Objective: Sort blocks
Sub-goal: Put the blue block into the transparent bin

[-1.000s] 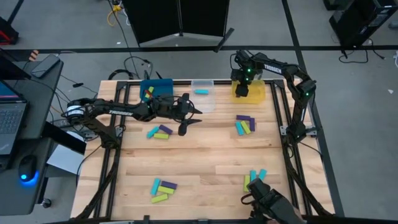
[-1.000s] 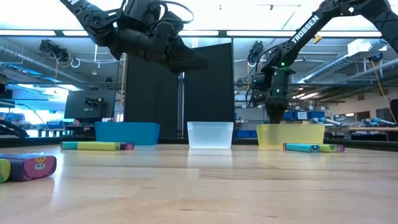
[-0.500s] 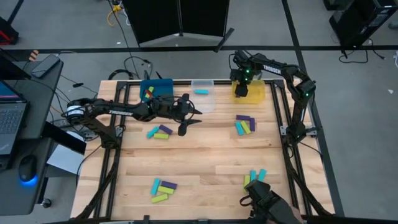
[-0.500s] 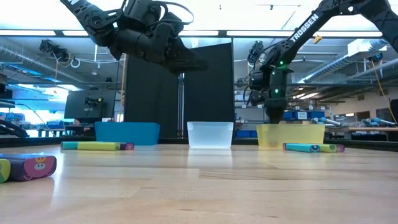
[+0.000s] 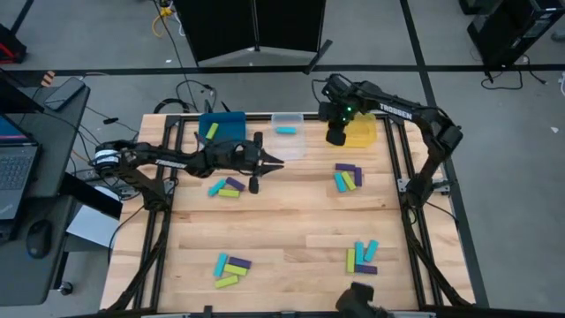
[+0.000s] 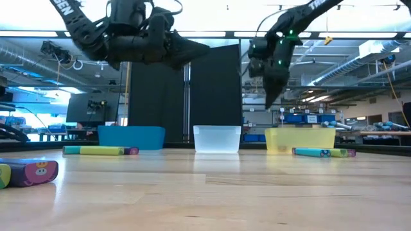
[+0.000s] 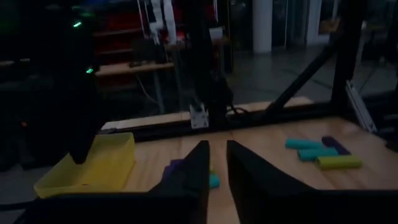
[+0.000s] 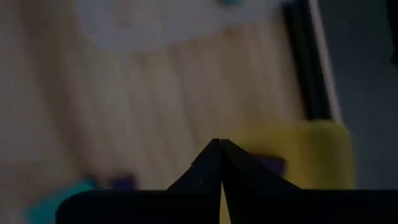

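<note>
White "TROSSEN" lettering runs along the right arm's link [image 5: 395, 109] (its ending letters also show on an arm [image 6: 66, 8] in the low view).
</note>
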Controlling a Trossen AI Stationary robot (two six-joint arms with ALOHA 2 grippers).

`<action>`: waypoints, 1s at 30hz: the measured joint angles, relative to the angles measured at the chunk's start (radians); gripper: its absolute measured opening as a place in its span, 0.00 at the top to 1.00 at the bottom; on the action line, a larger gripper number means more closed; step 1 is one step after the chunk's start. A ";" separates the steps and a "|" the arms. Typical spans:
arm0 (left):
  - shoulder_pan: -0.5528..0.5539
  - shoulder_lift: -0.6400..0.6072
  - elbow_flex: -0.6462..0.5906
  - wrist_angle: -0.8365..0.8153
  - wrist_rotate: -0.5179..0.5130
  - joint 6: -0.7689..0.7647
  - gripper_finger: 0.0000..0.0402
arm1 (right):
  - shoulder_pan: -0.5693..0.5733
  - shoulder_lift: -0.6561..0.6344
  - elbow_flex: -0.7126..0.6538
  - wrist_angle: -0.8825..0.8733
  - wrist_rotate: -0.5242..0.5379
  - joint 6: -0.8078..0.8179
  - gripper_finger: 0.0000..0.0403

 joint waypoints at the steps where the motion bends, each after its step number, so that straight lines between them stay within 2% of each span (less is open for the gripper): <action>1: 0.000 0.000 -0.018 0.022 0.000 -0.005 0.89 | 0.017 -0.014 -0.010 0.013 -0.025 0.023 0.94; 3: 0.000 0.000 -0.047 0.051 -0.003 -0.010 0.93 | 0.055 -0.041 -0.042 0.048 -0.062 0.065 0.94; 7: 0.000 0.000 -0.076 0.078 -0.006 -0.013 0.98 | 0.148 -0.095 -0.132 0.124 -0.064 0.136 0.98; 14: 0.001 0.000 -0.085 0.088 -0.041 -0.011 0.96 | 0.349 -0.228 -0.275 0.150 -0.057 0.335 0.95; 22: 0.001 0.000 -0.085 0.088 -0.048 -0.010 0.95 | 0.655 -0.367 -0.418 0.132 0.016 0.681 0.97; 30: 0.001 0.000 -0.085 0.081 -0.048 -0.003 0.95 | 0.977 -0.433 -0.482 0.022 0.022 0.986 0.88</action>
